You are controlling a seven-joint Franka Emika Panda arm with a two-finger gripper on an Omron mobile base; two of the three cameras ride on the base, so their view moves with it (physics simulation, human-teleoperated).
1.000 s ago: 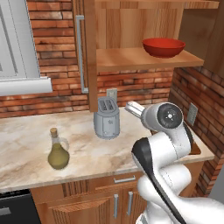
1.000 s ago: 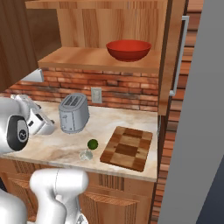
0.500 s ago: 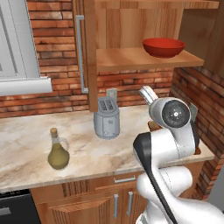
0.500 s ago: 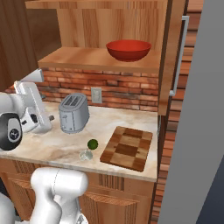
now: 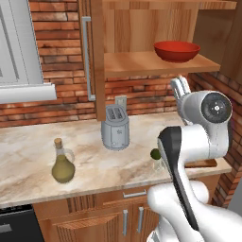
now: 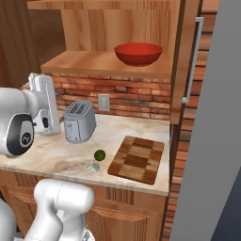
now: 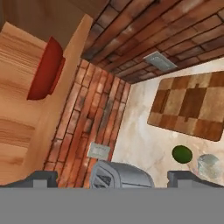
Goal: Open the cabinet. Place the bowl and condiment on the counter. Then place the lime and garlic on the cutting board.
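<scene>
**Bowl sitting above the hand on the open cabinet shelf**

Left base view: the bowl [image 5: 176,50] is resting near the right end of the cabinet [image 5: 142,33] shelf, close to its front edge, with the door swung wide. You are looking at the gripper [image 5: 180,88] poking up from behind the white wrist, just under the shelf's front edge and directly below the bowl, so the bowl is lying almost straight above the hand. The condiment [image 5: 63,162] is already standing on the counter [image 5: 28,156] toward its left front edge, well apart from the arm. The lime [image 5: 155,153] is peeking out beside the forearm.

Right base view: you are seeing the arm folded at the counter's left end, hand pointing upward beside the toaster [image 6: 79,121], below shelf level. The bowl is sitting up and to the right of it. The lime and the pale garlic [image 6: 92,165] are lying near the counter's front edge, just left of the cutting board [image 6: 137,158] and not on it.

Hand view: the camera is rolling with the wrist, so the bowl is appearing edge-on at the upper left, far from the two dark fingertips [image 7: 41,179], which are standing spread wide with nothing between them. You are judging a lift and a reach to the bowl's rim as the next need.
</scene>
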